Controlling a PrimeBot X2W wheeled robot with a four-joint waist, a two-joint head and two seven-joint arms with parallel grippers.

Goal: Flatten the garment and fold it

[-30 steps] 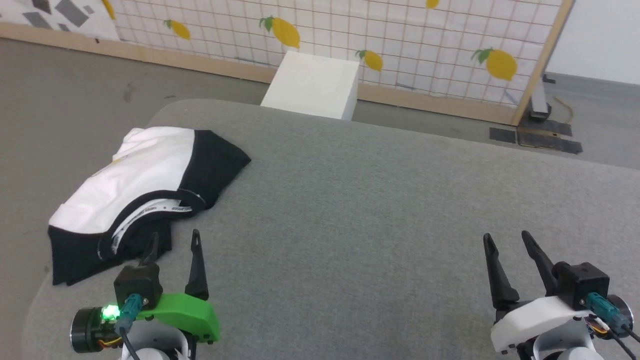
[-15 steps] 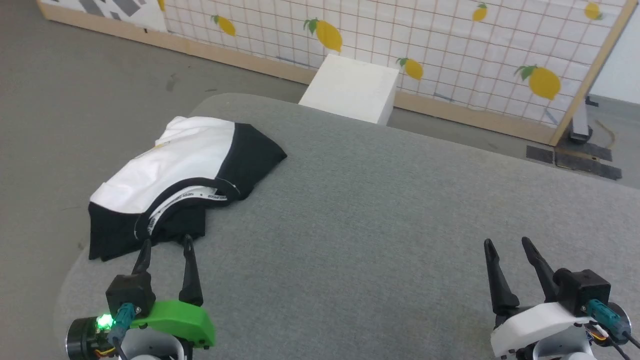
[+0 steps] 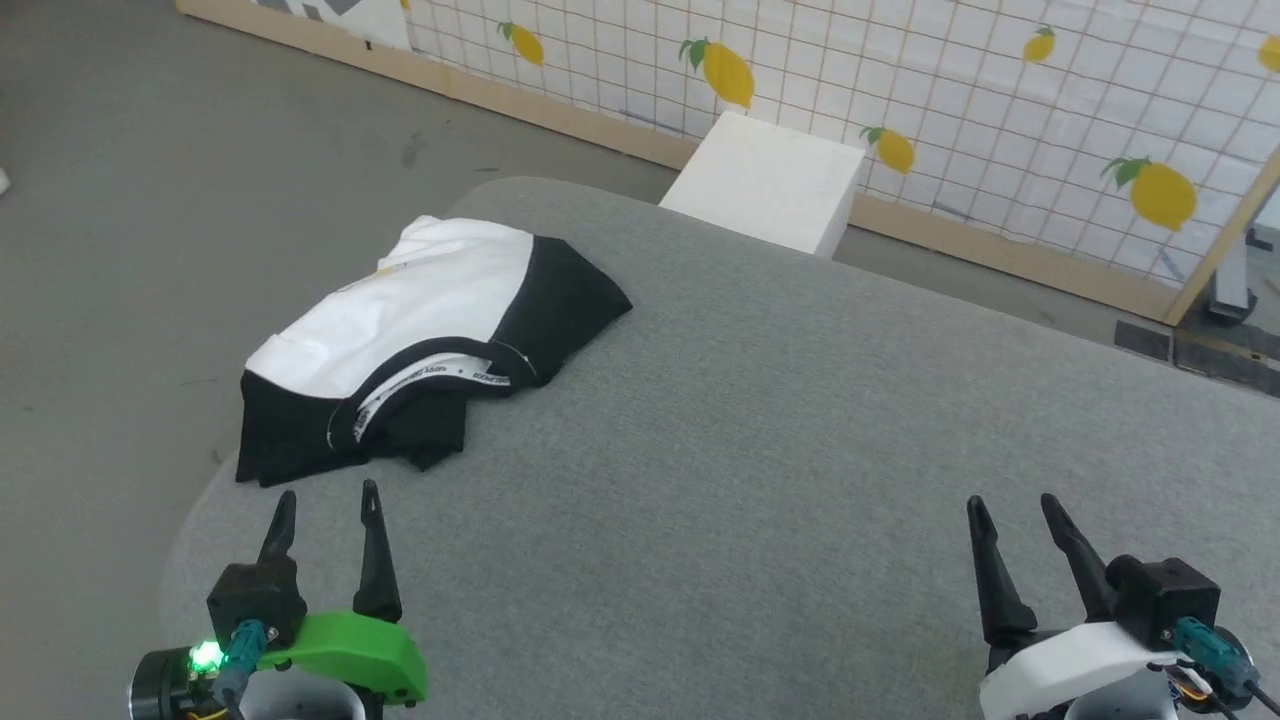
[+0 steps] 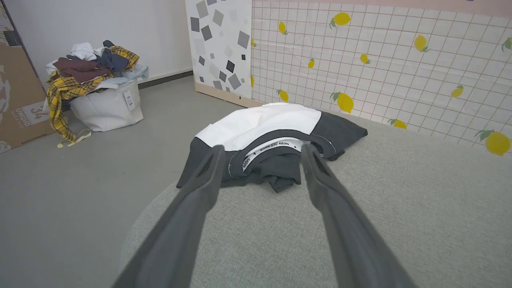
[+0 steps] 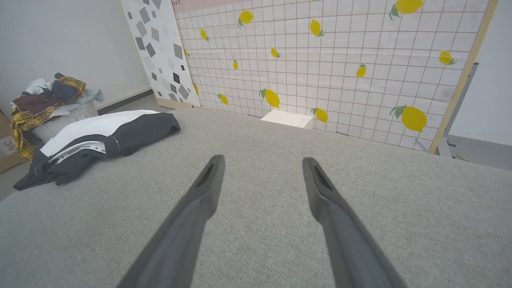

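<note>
The garment [image 3: 420,330] is a white T-shirt with black sleeves and a lettered collar tape, lying bunched at the grey table's far left corner. The same garment [image 4: 264,128] fills the middle of the left wrist view, and the garment [image 5: 96,136] shows at the left of the right wrist view. My left gripper [image 3: 327,497] is open, just short of the shirt's near black edge, touching nothing. At the lower right my right gripper [image 3: 1010,503] stands open over bare table, far from the shirt.
The grey fabric table [image 3: 780,440] has a rounded left edge beside the shirt. A white box [image 3: 765,180] stands behind it against a lemon-print screen [image 3: 900,90]. A basket heaped with clothes [image 4: 94,90] sits on the floor to the left.
The head camera has turned left, so the whole picture has shifted right. In it my left gripper now stands a little back from the shirt's near edge. The right gripper keeps its place.
</note>
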